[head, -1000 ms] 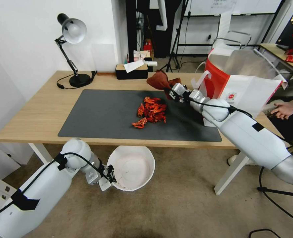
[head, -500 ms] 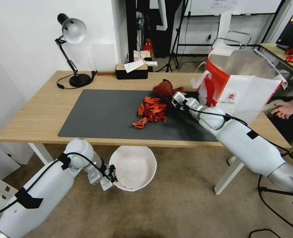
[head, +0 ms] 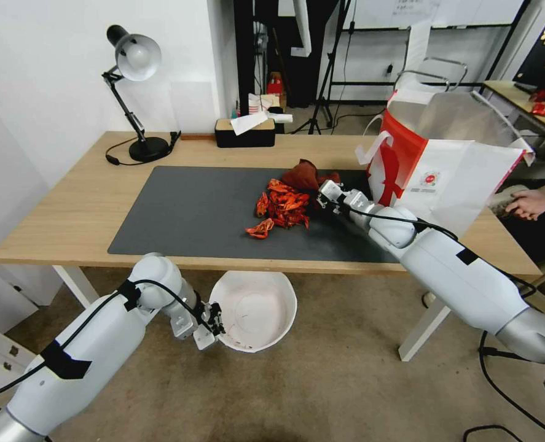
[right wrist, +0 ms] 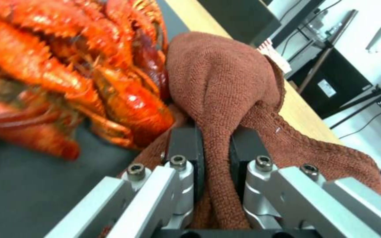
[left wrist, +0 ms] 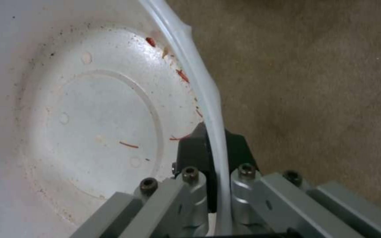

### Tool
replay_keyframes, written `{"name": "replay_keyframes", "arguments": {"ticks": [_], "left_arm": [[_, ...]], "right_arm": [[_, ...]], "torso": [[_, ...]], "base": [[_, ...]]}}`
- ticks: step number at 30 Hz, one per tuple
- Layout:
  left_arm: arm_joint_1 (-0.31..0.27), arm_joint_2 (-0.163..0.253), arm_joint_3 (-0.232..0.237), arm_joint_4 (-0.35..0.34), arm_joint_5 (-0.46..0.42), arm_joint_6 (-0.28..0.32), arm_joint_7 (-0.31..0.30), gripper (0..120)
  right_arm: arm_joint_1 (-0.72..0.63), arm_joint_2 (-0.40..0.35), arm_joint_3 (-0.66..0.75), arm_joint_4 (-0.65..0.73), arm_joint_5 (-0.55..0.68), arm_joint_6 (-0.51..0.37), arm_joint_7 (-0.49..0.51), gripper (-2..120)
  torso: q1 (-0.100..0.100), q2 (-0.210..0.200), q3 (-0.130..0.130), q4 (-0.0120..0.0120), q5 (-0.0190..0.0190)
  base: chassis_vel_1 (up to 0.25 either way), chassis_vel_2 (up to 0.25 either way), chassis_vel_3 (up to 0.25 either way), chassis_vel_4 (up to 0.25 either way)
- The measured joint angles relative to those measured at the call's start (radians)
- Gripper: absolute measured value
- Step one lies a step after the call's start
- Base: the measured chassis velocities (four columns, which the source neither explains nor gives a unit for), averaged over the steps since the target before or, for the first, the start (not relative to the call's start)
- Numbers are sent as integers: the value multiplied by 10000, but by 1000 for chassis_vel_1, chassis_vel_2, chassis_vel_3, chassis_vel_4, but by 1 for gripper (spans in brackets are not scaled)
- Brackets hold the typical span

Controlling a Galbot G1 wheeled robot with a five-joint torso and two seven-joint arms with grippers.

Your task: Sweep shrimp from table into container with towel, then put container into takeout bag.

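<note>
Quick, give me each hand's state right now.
Left hand: closed on the container rim, below the table edge.
Right hand: closed on the towel, beside the shrimp.

A white wall point(head: 51, 92) stands on the left. The floor point(head: 321, 393) is brown carpet. A black desk lamp point(head: 134, 92) with a grey shade stands far left, its cord beside the base. A dark grey mat point(head: 186, 215) lies along the middle. A black tissue box point(head: 244, 132) sits at the far edge. Behind it are a dark pillar point(head: 247, 55), a tripod point(head: 327, 80) and a whiteboard point(head: 432, 12). A second desk point(head: 518, 92) stands far right.
</note>
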Motion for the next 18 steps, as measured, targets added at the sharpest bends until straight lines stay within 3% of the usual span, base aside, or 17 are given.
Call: {"name": "replay_keyframes", "arguments": {"ticks": [18], "left_arm": [[-424,-46,275,416,-96,-13,-6,0]], "right_arm": [[-340,-594,-74,552,287,250,-236,8]], "torso": [[0,0,0,-1,1]], "base": [[0,0,0,0]]}}
